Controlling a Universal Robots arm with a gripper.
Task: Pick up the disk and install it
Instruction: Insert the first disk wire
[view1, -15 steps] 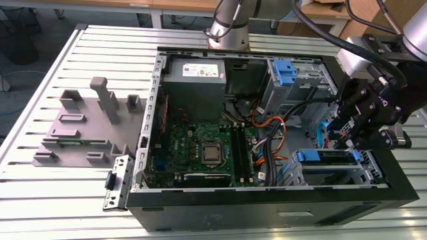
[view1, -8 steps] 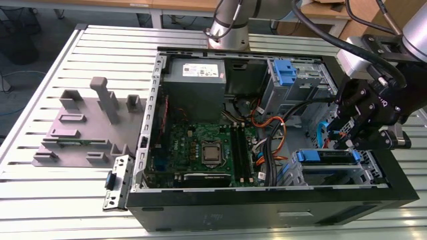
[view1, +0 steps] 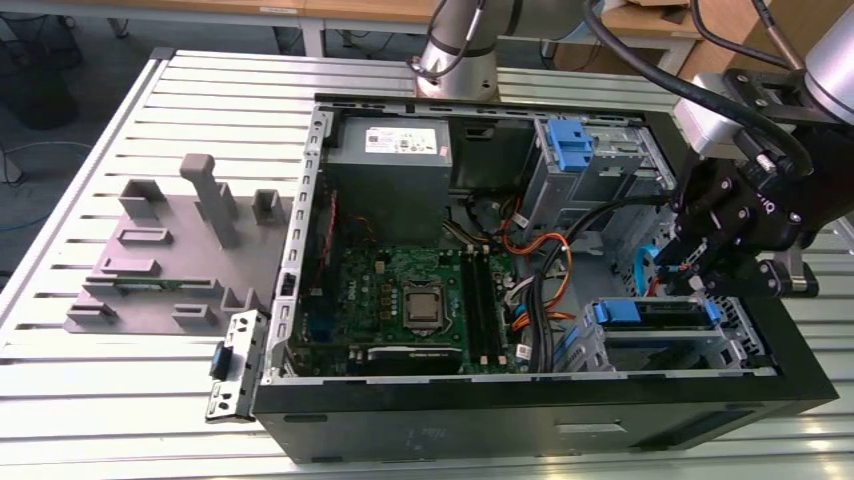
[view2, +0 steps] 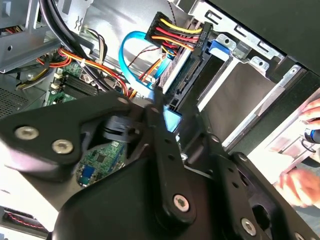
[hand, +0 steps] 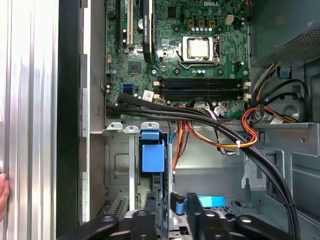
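1. One open computer case (view1: 534, 420) lies on the slatted metal surface (view1: 80, 390), its green motherboard (view1: 400, 300) exposed.
2. At the exterior view's right, the black claw (view1: 721, 265) hangs over the case's near-right drive bay.
3. Just below the claw, the disk (view1: 650, 313) sits in that bay, its blue rails showing at both ends.
4. In the first wrist view, the claw (hand: 170, 220) stands directly over the disk's blue bracket (hand: 153, 155), fingers (hand: 150, 212) close beside it; whether they grip it I cannot tell.
5. A grey parts tray (view1: 160, 260) lies on the surface, left of the case.
6. A person's hand (view2: 300, 182) shows in the second wrist view beside the case.
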